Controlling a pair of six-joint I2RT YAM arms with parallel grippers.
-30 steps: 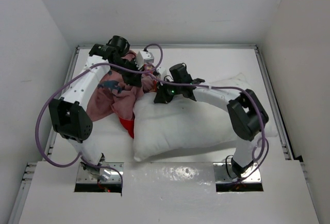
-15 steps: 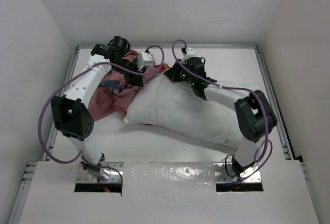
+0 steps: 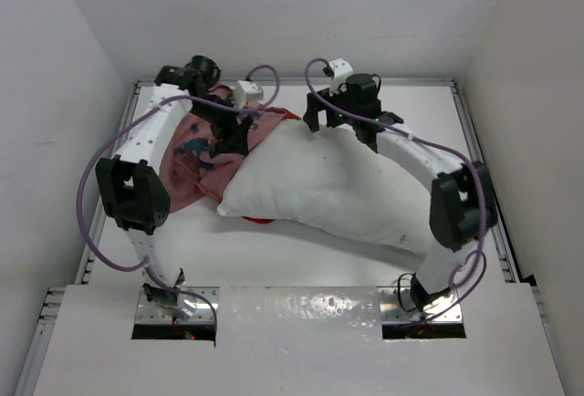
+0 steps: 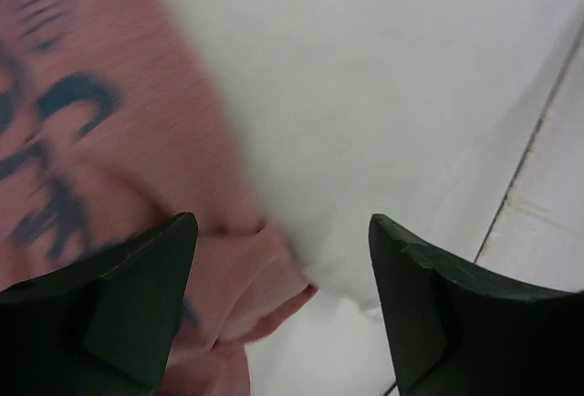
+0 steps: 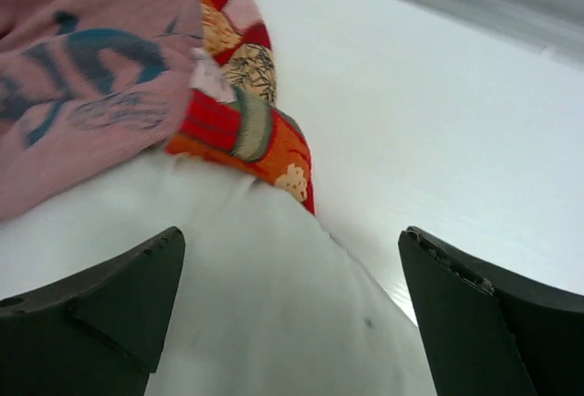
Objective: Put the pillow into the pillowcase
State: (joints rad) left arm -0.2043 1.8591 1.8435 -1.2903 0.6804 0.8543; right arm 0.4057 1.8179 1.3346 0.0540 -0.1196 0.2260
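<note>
The pillowcase [image 4: 91, 140] is blurred and cropped up close, perhaps hiding one corner of the pillow [image 4: 365, 77].

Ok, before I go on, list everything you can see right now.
pillow: one, white, mid-table, far-left end at the pillowcase
pillowcase: one, red print, pink inside, bunched left of the pillow
table: one, white, under everything
arms: two, white and black, near edge
cables: two, purple, along the arms
left gripper: one, black, open over pillowcase and pillow
right gripper: one, black, open over the pillow's far end
</note>
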